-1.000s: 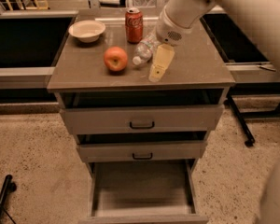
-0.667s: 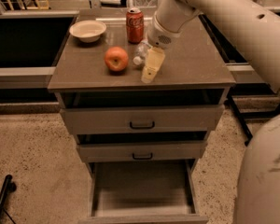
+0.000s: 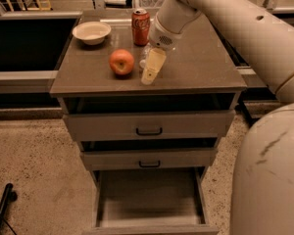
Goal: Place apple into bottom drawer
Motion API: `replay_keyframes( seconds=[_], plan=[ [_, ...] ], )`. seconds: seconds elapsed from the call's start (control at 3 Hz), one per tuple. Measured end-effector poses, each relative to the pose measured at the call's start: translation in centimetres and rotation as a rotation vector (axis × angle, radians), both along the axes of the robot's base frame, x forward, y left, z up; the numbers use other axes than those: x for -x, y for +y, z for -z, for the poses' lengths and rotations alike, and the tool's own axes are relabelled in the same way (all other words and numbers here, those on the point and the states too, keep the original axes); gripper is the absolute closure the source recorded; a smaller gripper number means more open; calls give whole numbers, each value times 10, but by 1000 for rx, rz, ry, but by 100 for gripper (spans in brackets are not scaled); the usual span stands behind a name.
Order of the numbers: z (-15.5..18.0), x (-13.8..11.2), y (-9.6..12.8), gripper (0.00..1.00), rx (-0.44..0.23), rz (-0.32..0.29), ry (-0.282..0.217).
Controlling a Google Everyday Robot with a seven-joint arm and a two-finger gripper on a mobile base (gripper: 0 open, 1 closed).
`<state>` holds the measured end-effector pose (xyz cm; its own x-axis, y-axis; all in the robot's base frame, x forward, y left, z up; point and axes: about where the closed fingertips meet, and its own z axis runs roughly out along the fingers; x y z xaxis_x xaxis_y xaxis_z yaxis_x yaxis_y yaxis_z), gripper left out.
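Observation:
The apple [image 3: 122,61], round and red-orange, sits on the cabinet top [image 3: 201,62] left of centre. My gripper [image 3: 150,73] hangs from the arm, pointing down, with its tip at the cabinet top just right of the apple and a small gap between them. A clear plastic thing [image 3: 144,57] lies right behind the gripper. The bottom drawer [image 3: 149,197] is pulled out below, its bare grey floor showing with nothing in it.
A red soda can [image 3: 140,27] stands behind the apple, and a white bowl [image 3: 91,32] sits at the back left. The two upper drawers [image 3: 148,126] with black handles are slightly ajar. My robot body [image 3: 269,180] fills the lower right.
My gripper has moved left along the cabinet top, closer to the apple. The apple, can and bowl have not moved.

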<state>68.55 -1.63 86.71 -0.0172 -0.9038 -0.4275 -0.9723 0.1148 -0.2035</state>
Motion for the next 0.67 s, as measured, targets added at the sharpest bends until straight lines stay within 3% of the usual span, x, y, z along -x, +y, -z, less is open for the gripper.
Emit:
replay_keyframes(
  seconds=[0.33, 0.67],
  plan=[
    [8, -36, 34, 0, -40, -28, 21],
    [4, -51, 55, 0, -86, -59, 19]
  ],
)
